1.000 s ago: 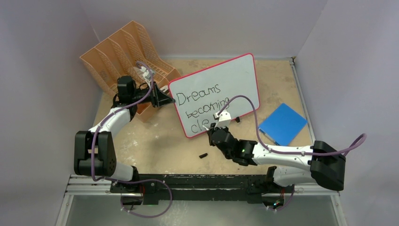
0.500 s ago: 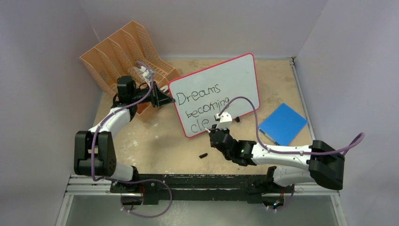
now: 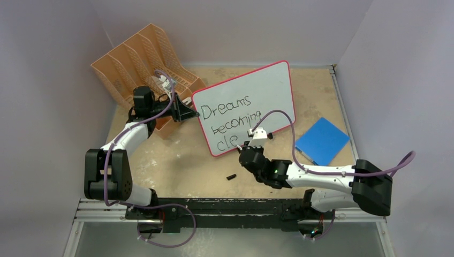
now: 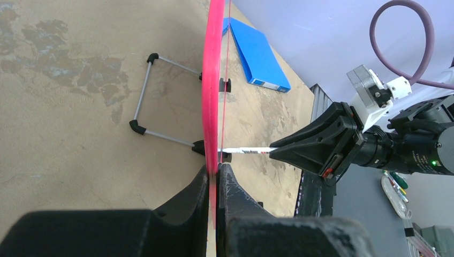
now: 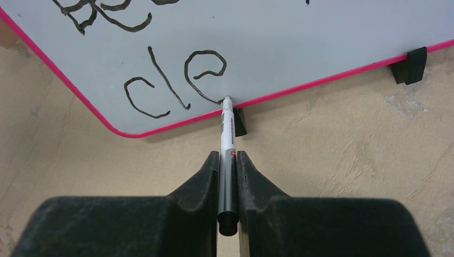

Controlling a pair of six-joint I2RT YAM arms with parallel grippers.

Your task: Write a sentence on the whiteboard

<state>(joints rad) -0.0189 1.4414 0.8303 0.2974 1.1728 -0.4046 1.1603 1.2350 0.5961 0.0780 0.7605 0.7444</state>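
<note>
As it stands propped near the middle of the counter (image 3: 176,155), the board (image 3: 262,91) heads this list: white, red-framed, with rounded corners, skewed so its left edge faces the left arm.

Item, sentence (image 3: 231,120): black marker script in three lines, "Dreams", "becoming", and a third line reading "cle". It runs from the board's left side to just past the middle.

Item, supports: two black feet (image 5: 409,64) under the lower edge and a wire stand (image 4: 155,101) behind, resting on the counter.

Item, left gripper (image 4: 215,174): closed tight on the board's left edge, one finger on each face of the red frame.

Item, right gripper (image 5: 228,158): clamped on a marker (image 5: 227,128), holding the barrel near its rear end, low in front of the board's bottom edge.

Item, marker: pale barrel with a black rear end, pointing at the board. The tip touches the white surface at the tail of the "e", just above the frame and one foot.

Item, rack (image 3: 144,61): orange mesh file sorter in the far left corner, beside the left arm's wrist.

Item, pad (image 3: 321,140): blue, square, lying flat on the counter to the right of the board and apart from it.

Item, small black piece (image 3: 231,176): lying on the counter below the board's lower left corner, near the right gripper. It is too small to identify.
</note>
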